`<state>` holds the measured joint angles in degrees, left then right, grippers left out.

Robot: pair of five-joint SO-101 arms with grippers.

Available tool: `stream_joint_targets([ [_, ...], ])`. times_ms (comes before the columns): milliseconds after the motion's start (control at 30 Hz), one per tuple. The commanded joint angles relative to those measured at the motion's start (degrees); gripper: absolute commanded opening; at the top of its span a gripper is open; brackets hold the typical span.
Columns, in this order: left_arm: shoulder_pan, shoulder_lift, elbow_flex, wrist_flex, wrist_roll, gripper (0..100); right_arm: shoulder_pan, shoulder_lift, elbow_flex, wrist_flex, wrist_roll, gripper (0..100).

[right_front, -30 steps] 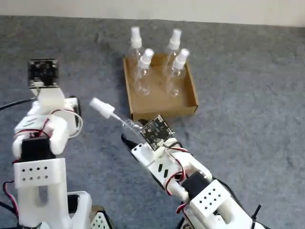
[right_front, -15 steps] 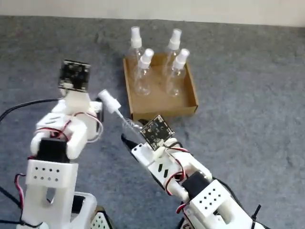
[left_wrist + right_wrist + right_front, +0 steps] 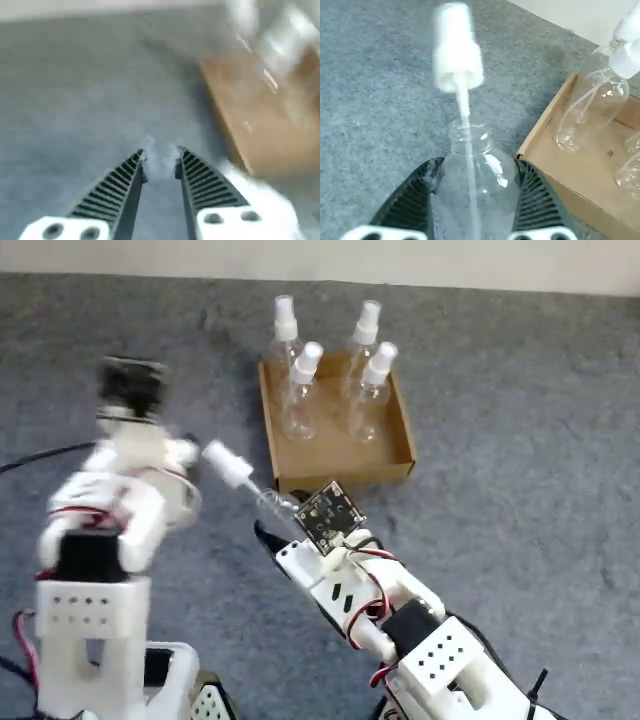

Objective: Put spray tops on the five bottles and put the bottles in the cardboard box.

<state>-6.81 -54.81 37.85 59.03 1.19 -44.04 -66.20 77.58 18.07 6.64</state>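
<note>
Readable text: none in any view.
Cardboard box (image 3: 585, 172): one small dark mark on the inner floor, seen in the right wrist view, too small to make out.
Circuit board (image 3: 328, 512): dark board on an arm's wrist in the high view, with tiny pale specks that cannot be read as letters or numbers.
Bottle (image 3: 475, 185): clear wall, nothing readable on it.

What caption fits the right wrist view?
Right gripper holds clear bottle, spray top unseated above its neck, beside cardboard box.
</note>
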Motion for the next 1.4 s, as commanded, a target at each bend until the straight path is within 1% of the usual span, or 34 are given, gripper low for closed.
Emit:
stream_joint_targets([
  [0, -3.0, 0.4, -4.4, -5.9, -0.3, 6, -0.4, -1.4, -0.7, 0.2, -0.5, 0.4],
  [133, -0.7, 5.1, -4.2, -5.3, -0.4, 6, -0.4, -1.4, -0.7, 0.2, -0.5, 0.4],
  [167, -0.2, 6.3, -3.9, -3.6, -0.2, 6, -0.4, -1.4, -0.7, 0.2, -0.5, 0.4],
  [233, 3.2, 7.4, -3.2, 0.0, -0.1, 6, -0.4, -1.4, -0.7, 0.2, -0.5, 0.4],
  [300, 7.3, 6.5, -2.9, 3.3, -0.2, 6, -0.4, -1.4, -0.7, 0.2, -0.5, 0.4],
  [400, 13.5, 3.7, -2.8, 6.1, -0.2, 6, -0.4, -1.4, -0.7, 0.2, -0.5, 0.4],
  [500, 18.0, 0.6, -2.7, 10.0, -0.1, 6, -0.4, -1.4, -0.7, 0.2, -0.5, 0.4],
  [567, 19.7, -1.1, -2.7, 12.4, -0.1, 6, -0.4, -1.4, -0.7, 0.1, -0.5, 0.4],
  [667, 20.2, -3.2, -2.7, 13.2, -0.2, 6, -0.4, -1.4, -0.7, 0.1, -0.5, 0.4],
  [733, 19.1, -4.5, -2.8, 13.2, -0.4, 6, -0.3, -1.4, -0.7, 0.1, -0.5, 0.4],
  [867, 10.9, -8.3, -3.1, 12.7, -0.4, 7, -0.1, -1.4, -0.7, 0.1, -0.5, 0.4],
  [933, 7.9, -10.5, -3.0, 9.1, 0.0, 7, -0.4, -1.4, -0.7, 0.1, -0.5, 0.4],
  [967, 7.9, -11.3, -2.8, 6.7, 0.0, 7, -0.4, -1.4, -0.7, 0.1, -0.5, 0.4],
  [1033, 9.0, -12.2, -2.6, 2.7, 0.1, 7, -0.4, -1.4, -0.7, 0.1, -0.5, 0.4],
  [1167, 15.1, -11.7, 0.9, -2.3, 0.1, 7, -0.4, -1.4, -0.7, 0.1, -0.5, 0.4],
  [1367, 21.8, -11.7, 11.2, -2.3, 0.1, 6, -0.4, -1.4, -0.7, 0.1, -0.5, 0.4],
])
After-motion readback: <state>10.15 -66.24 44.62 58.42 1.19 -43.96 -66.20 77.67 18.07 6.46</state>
